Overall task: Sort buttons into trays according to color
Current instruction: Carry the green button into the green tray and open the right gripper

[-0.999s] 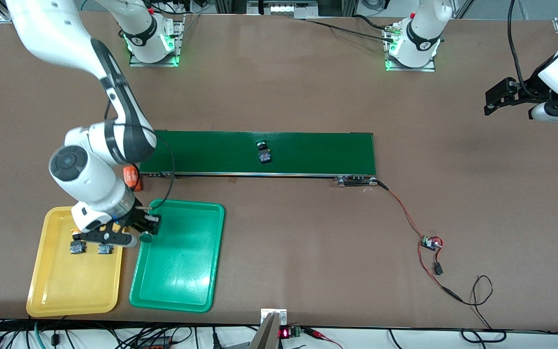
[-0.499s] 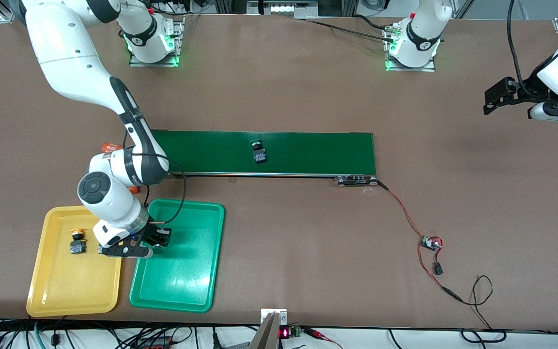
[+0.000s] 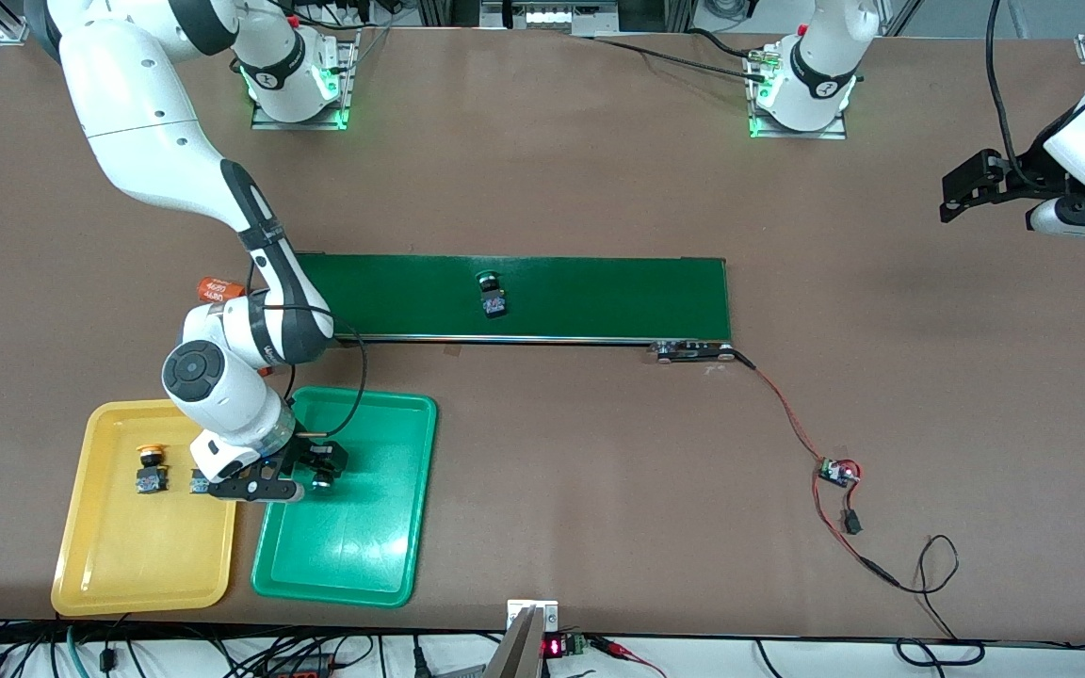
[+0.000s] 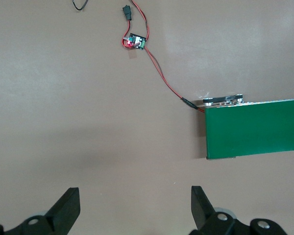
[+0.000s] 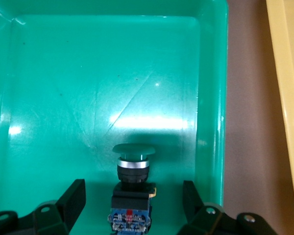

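Green button point(image 5: 132, 188) lies on its side in the green tray point(image 5: 49, 88), between the right gripper's point(image 5: 132, 205) spread-apart fingers. Left gripper point(image 4: 134, 208) waits, fingers wide apart.

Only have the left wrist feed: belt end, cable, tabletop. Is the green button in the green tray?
Observer: Yes. The green-capped button sits in the green tray, between the open fingers of the right gripper, untouched by either.
Operator: Yellow tray?
Observer: The yellow tray holds two: a yellow-capped button and a second button beside it, partly hidden by the right arm.
Operator: Anything on the belt?
Observer: Another green button lies on the conveyor belt, about mid-belt. Your left gripper waits, open, over the table at the left arm's end.
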You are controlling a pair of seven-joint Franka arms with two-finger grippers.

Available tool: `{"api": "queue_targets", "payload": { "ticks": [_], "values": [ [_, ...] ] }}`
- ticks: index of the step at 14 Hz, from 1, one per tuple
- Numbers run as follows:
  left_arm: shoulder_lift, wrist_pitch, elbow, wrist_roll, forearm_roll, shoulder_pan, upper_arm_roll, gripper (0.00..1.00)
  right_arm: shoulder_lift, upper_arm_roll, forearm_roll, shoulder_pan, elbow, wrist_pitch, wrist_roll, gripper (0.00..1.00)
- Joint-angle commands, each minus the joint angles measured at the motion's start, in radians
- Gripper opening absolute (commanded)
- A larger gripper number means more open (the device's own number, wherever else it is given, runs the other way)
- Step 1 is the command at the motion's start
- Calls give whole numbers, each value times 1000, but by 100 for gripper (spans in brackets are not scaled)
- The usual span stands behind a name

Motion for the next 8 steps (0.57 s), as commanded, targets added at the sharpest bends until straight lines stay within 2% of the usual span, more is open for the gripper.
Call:
{"api": "queue_targets", "payload": {
  "ticks": [1, 8],
  "values": [
    [-20, -6, -13, 13, 24, -12, 1, 100, -44, -27, 5, 24, -8, -32, -15, 99],
    [-20, -6, -11, 13, 22, -14, 1, 100, -340, -14, 15, 29, -201, -291, 42, 100]
  ]
}}
